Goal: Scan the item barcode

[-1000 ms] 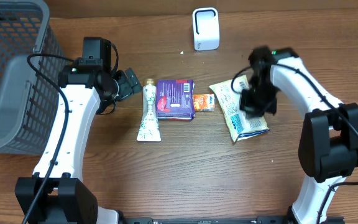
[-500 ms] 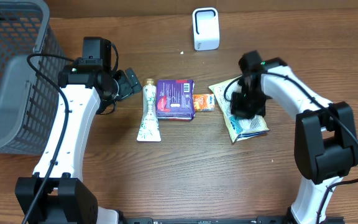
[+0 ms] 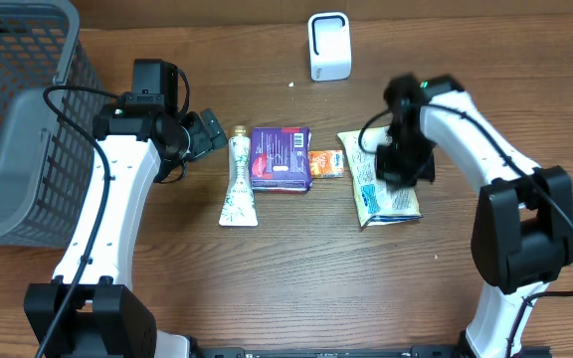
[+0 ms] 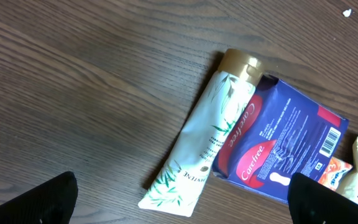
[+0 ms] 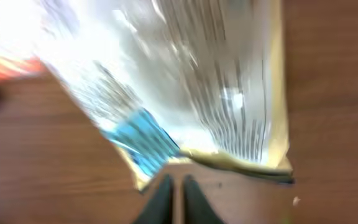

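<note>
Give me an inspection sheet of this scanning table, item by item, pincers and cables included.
Surface: wooden table, with a white speck near the scanner.
Job's things: white scanner upright at the far edge; cream pouch lying flat under the right arm.
Clutter: gold-capped tube, purple Carefree pack and small orange packet in a row, tube against the pack.
Pincers: left pincer open and empty beside the tube's cap; right pincer nearly closed at the pouch's edge, grip unclear.
Cables: black cable looping along the left arm; second black cable by the right wrist.
Surroundings: grey mesh basket at the left.
</note>
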Available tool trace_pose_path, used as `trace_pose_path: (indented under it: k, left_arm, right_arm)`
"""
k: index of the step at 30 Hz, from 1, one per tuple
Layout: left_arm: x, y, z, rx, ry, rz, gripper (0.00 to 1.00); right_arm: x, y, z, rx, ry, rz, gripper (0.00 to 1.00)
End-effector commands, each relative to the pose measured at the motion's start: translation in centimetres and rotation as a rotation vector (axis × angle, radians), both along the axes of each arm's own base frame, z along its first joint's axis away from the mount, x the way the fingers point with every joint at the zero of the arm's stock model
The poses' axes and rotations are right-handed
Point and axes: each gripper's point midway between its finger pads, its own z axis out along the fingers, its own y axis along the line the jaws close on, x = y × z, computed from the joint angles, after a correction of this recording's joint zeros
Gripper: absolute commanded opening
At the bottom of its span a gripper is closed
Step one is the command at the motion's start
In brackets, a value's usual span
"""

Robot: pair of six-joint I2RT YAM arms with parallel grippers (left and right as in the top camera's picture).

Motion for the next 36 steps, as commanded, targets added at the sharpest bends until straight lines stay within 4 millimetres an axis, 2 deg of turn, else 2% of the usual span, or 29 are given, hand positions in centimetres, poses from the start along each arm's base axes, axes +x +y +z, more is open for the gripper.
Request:
trace_pose_path:
  k: [1,6,7,9,12,19,23,26,28,31,32,34,36]
  left_arm:
    - [0.4,-0.6,0.5,-0.027,-0.016,-0.039,1.0]
    - [0.4,-0.6,0.5,-0.029,-0.014,-0.041,1.0]
    - [0.4,-0.6,0.5,-0.029,-0.014,-0.04,1.0]
    - [0.4,-0.6,0.5,-0.029,-0.014,-0.041,1.0]
    - [0.4,-0.6,0.5,-0.029,-0.014,-0.04,1.0]
    - [0.4,-0.6,0.5,-0.029,-0.016,-0.04,1.0]
    - [0.3,-0.6,0.5,-0.03,-0.013,-0.041,1.0]
    - [0.3,-0.9,0.5,-0.044,-0.013,-0.049,1.0]
    - [0.3,-1.2,0.5,-0.054,-0.014,-0.063,1.0]
    - [0.3,-1.3,0.6,-0.058,-0.015,-0.084,1.0]
    - [0.3,-1.3,0.6,-0.056,-0.014,-0.088,1.0]
    - [0.2,-1.3,0.5,-0.056,-0.014,-0.091,1.0]
    - [0.2,-1.3,0.5,-0.056,-0.011,-0.092,1.0]
  right_arm:
    - [4.2,0.2,2.3,0.023,-0.166,-0.01,0.26]
    - [8.1,0.9,2.2,0.064,-0.317,-0.023,0.25]
    - [8.5,1.2,2.1,0.076,-0.335,-0.022,0.22]
    - [8.7,1.8,1.3,0.089,-0.351,-0.012,0.22]
    - [7.3,2.4,-0.2,0.104,-0.31,-0.002,0.22]
    - [2.4,3.4,-4.9,0.155,-0.163,0.013,0.23]
    - [0.3,2.9,-6.2,0.134,-0.098,0.003,0.12]
    - [0.3,2.8,-5.4,0.129,-0.085,-0.016,0.12]
    - [0.7,2.6,-4.2,0.127,-0.092,-0.019,0.15]
    - [2.1,2.4,-1.3,0.139,-0.127,0.0,0.23]
    - [3.0,2.2,0.6,0.146,-0.154,0.016,0.31]
    - [4.1,1.6,3.0,0.142,-0.189,0.024,0.52]
    - [5.2,0.2,5.2,0.102,-0.221,0.004,0.69]
